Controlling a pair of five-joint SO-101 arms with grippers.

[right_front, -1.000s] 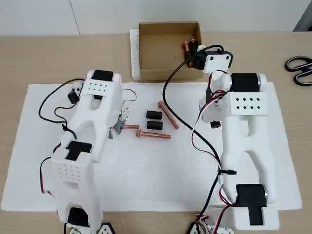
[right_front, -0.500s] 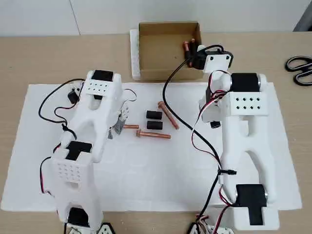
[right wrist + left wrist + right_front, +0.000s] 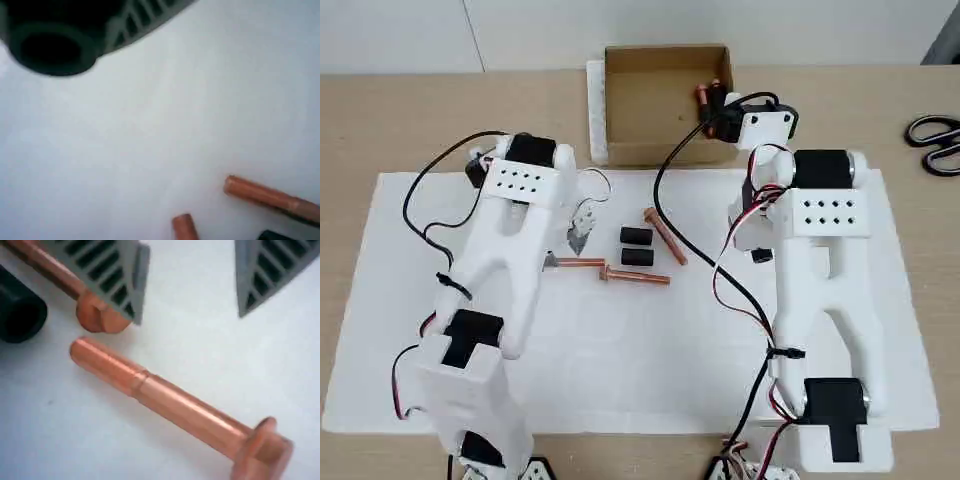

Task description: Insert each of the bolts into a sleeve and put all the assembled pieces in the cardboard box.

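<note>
- Cardboard box (image 3: pixel 640 105): stands open at the far edge of the white mat (image 3: pixel 620 370); holds copper-and-black assembled pieces (image 3: pixel 704 98) against its wall on the right arm's side, count unclear.
- Left gripper (image 3: pixel 190 317): hangs over the mat just in front of the box's corner on the left arm's side; jaws spread wide, over bare mat.
- First bolt (image 3: pixel 170 405): lies flat on the mat, farther from the box than the left gripper and close to its tips.
- Second bolt (image 3: pixel 638 277): lies flat, farthest from the box of the three loose bolts, head just beside the first bolt's tip.
- Third bolt (image 3: pixel 665 237): lies slanted in front of the box's middle, nearest to it of the three.
- Nearer sleeve (image 3: pixel 636 236) and farther sleeve (image 3: pixel 637 257): lie side by side between the box's front wall and the second bolt, just beside the third bolt.
- Right gripper (image 3: pixel 757 248): sits low in front of the box's corner on the right arm's side; clamps a black gripped sleeve (image 3: pixel 50 47) against its ribbed finger (image 3: pixel 145 20).
- Scissors (image 3: pixel 932 140): rest on the bare table (image 3: pixel 420 120), well apart from the box on the right arm's side.
</note>
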